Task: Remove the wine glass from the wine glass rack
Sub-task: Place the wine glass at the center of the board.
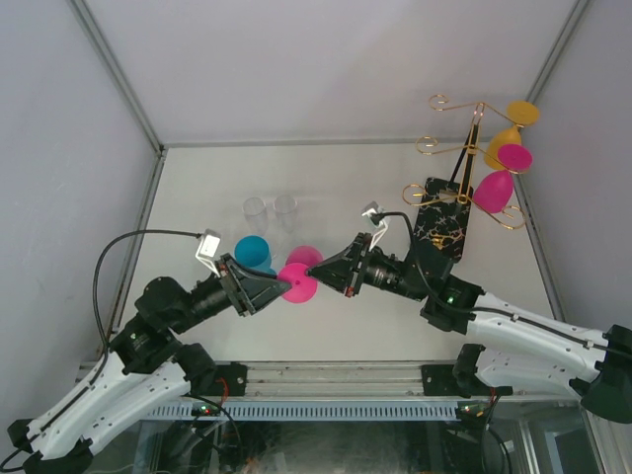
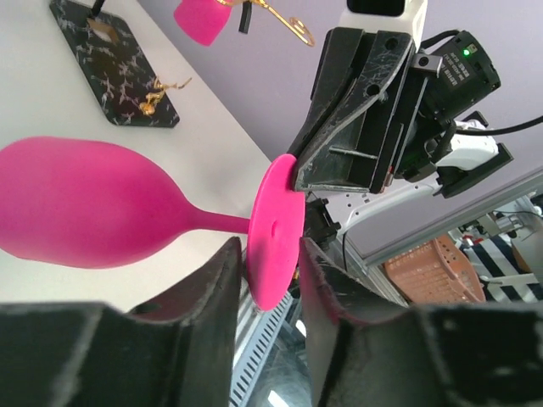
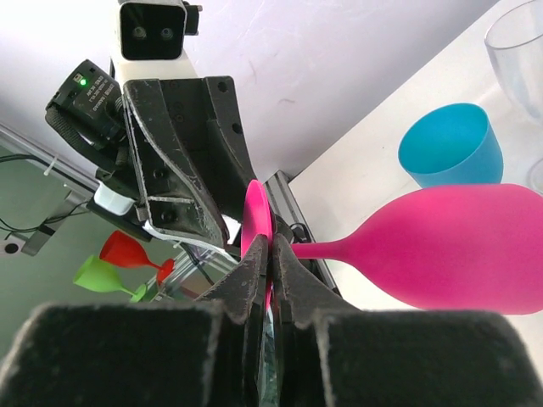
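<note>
Top external view: a pink plastic wine glass (image 1: 296, 284) is seen off the rack, held on its side over the near middle of the white worktop (image 1: 346, 188), between the two arms. In the right wrist view its round foot is clamped edge-on between the right jaws, which are pressed together on it, while its bowl (image 3: 458, 246) points away over the worktop. In the left wrist view the same foot (image 2: 273, 231) is flanked by the left jaws, one on either side and very close to it; whether they are gripping it cannot be told. Whether the bowl (image 2: 76, 203) touches the worktop cannot be told either.

Just beside the bowl, a blue plastic cup (image 1: 253, 252) is set upright, and two clear wine glasses are placed beyond it.

The thin gold wire wine glass rack (image 1: 464, 148), on its black marbled base (image 1: 441, 217), is found well apart at the far right of the worktop. A yellow wine glass (image 1: 502, 143) and another pink wine glass (image 1: 492, 191) are hung from its arms.
</note>
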`<control>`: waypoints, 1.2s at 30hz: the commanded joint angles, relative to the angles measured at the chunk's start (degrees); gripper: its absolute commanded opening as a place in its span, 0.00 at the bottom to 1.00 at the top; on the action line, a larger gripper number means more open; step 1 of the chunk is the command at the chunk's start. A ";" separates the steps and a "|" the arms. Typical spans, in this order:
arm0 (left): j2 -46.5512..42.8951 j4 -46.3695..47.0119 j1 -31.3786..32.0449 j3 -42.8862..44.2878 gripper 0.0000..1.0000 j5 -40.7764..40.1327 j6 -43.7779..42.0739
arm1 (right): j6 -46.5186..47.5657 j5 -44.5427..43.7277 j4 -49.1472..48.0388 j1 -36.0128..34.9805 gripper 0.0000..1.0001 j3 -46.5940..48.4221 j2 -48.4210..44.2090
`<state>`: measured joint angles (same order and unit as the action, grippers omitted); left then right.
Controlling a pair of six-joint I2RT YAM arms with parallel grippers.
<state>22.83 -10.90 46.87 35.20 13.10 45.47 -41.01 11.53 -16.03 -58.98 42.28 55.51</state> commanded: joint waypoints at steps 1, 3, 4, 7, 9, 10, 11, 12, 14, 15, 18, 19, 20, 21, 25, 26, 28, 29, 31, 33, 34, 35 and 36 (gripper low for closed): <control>-1.20 4.88 0.33 -1.47 0.30 -0.56 1.45 | -0.31 0.13 -3.39 -0.21 0.00 -0.46 -2.16; -1.09 5.23 0.37 -1.62 0.22 -0.20 1.55 | -0.42 0.24 -3.35 -0.17 0.00 -0.67 -2.60; -0.85 5.34 0.33 -1.63 0.18 0.29 1.55 | -0.46 0.30 -3.39 -0.24 0.00 -0.77 -2.78; 0.21 6.06 0.33 -1.22 0.11 2.35 1.46 | -0.47 1.11 -3.52 -0.31 0.00 -0.80 -3.14; 1.02 6.74 0.33 -0.98 0.06 3.44 1.39 | -0.38 1.64 -3.57 -0.26 0.00 -0.74 -3.27; 1.38 7.04 0.33 -0.86 0.04 3.79 1.33 | -0.34 1.77 -3.42 -0.26 0.00 -0.79 -3.41; 1.64 7.11 0.33 -0.77 0.01 3.98 1.29 | -0.13 2.14 -3.14 -0.30 0.00 -0.78 -3.53; 1.75 7.18 0.34 -0.71 0.00 3.89 1.22 | 0.26 2.32 -2.69 -0.26 0.00 -0.80 -3.83; 1.47 7.52 0.33 -0.83 0.00 3.76 1.20 | 1.37 1.90 -0.85 -0.31 0.08 -0.79 -4.71; 1.29 7.69 0.33 -0.88 0.00 3.63 1.20 | 1.89 1.47 0.53 -0.34 0.15 -0.80 -5.23; 0.67 8.30 0.33 -1.10 0.00 3.55 0.88 | 3.13 1.02 4.40 -0.26 0.33 -0.80 -6.70; 0.51 8.60 0.33 -1.22 0.00 3.46 0.77 | 3.08 1.23 5.76 -0.31 0.38 -0.79 -7.13; 0.37 8.85 0.33 -1.36 0.00 3.32 0.68 | 2.54 1.50 7.13 -0.26 0.42 -0.79 -7.36; 0.30 8.97 0.36 -1.35 0.00 2.92 0.60 | 1.87 1.99 8.19 -0.26 0.46 -0.80 -7.50; 0.02 10.01 0.33 -1.68 0.00 1.91 0.84 | -1.28 5.17 10.17 -0.38 0.52 -0.78 -6.28; -0.02 10.14 0.33 -1.71 0.00 1.81 0.84 | -1.69 6.07 9.59 -0.70 0.52 -0.78 -5.82; 0.18 10.26 0.33 -1.67 0.00 1.71 0.93 | -2.94 6.61 7.38 -1.54 0.53 -0.80 -4.86; 0.17 10.32 0.33 -1.69 0.00 1.60 1.01 | -3.65 6.93 5.91 -1.91 0.53 -0.75 -4.21; 0.20 10.37 0.33 -1.78 0.00 1.22 1.15 | -4.88 7.10 2.17 -2.84 0.53 -0.80 -2.81; 0.08 10.36 0.34 -1.80 0.00 1.05 1.27 | -5.62 6.31 -1.17 -3.51 0.53 -0.79 -1.40; 0.03 10.32 0.33 -1.87 0.00 1.05 1.35 | -5.95 5.87 -2.61 -3.81 0.52 -0.77 -0.71; -0.04 10.32 0.34 -1.89 0.00 1.03 1.41 | -6.26 5.70 -3.96 -3.93 0.50 -0.73 -0.02; -0.21 10.36 0.33 -2.01 0.00 1.01 1.45 | -6.75 5.37 -4.92 -4.02 0.48 -0.77 0.56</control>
<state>23.33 -3.92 46.92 33.74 15.00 46.96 -44.97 17.15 -11.84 -62.06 41.34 54.57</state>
